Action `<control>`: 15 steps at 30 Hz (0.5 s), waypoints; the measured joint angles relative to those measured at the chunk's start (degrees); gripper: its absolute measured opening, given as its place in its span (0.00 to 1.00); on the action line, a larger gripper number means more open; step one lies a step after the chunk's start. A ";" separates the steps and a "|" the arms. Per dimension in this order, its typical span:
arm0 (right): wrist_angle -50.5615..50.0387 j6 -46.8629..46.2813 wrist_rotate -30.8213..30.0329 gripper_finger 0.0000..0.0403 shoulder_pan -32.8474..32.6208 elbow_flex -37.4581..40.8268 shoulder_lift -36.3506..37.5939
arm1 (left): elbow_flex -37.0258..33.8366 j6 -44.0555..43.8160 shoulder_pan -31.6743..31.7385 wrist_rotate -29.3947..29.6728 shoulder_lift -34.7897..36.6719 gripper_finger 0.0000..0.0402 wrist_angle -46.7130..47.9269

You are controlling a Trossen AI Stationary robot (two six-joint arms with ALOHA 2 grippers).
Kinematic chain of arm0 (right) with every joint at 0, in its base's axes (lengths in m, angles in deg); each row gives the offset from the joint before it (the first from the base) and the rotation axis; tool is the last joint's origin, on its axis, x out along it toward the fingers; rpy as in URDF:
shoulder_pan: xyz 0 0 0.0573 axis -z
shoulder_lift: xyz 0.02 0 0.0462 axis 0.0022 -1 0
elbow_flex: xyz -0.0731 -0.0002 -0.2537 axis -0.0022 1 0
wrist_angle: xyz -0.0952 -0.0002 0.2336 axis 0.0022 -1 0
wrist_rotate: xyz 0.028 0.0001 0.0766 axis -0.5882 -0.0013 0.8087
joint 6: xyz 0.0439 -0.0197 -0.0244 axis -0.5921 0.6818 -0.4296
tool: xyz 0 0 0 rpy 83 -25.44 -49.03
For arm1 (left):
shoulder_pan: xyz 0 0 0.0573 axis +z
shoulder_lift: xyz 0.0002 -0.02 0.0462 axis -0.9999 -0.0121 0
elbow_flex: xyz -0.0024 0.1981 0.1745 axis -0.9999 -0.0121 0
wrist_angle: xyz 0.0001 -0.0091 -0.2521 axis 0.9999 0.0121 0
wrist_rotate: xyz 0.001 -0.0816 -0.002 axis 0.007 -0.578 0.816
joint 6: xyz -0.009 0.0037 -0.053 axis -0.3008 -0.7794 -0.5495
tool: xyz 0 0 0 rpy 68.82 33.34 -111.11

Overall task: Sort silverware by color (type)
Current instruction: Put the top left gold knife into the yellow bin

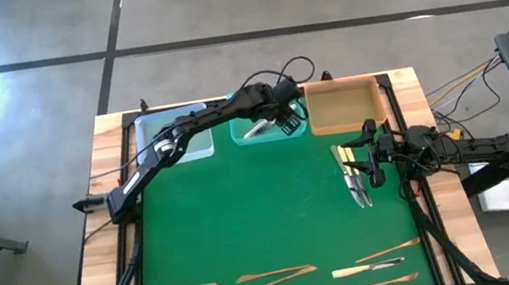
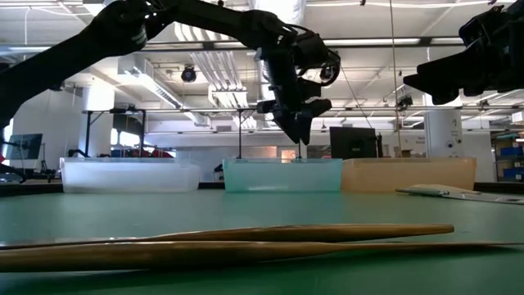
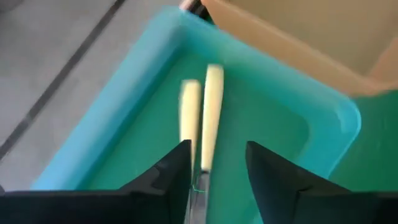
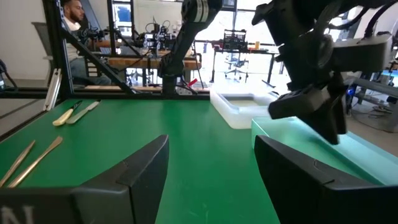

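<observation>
Green matting (image 1: 257, 223) covers the table, with three trays along the far edge: a clear tray (image 1: 172, 134), a teal tray (image 1: 268, 128) and a tan tray (image 1: 342, 107). From where I stand, the left gripper (image 1: 283, 116) hangs directly over the teal tray, fingers spread with a clear gap between them and nothing pinched. Its wrist view looks straight down on two cream-handled utensils (image 3: 202, 124) lying side by side on the tray floor, long axes parallel and running away from the fingers, the nearer ends just beneath the gap. So the drop looks made, and I'd judge the arm's next business is to lift clear. The right gripper (image 1: 375, 157) hovers above the mat, just beside a small cluster of utensils (image 1: 353, 176) near the right edge, silver and cream together, lying lengthwise toward the trays. Its fingers are also parted and empty, and that arm is plainly the nearer one for this cluster. More silverware, wooden pieces (image 1: 277, 279) among it, lies in a row along the near edge, well apart from both arms.
</observation>
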 joint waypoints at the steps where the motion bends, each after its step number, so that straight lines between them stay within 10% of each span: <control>1: 0.00 0.00 -0.01 0.57 -0.01 0.00 0.00 | 0.00 -0.78 -0.02 -1.34 0.03 0.36 1.72; 8: 0.00 0.01 -0.02 0.57 -0.01 0.00 0.00 | 0.00 1.27 -2.18 -26.97 3.16 0.38 7.93; 15: 0.00 0.01 -0.02 0.57 0.01 0.00 0.01 | 0.01 13.88 -11.17 -28.33 6.46 0.37 7.70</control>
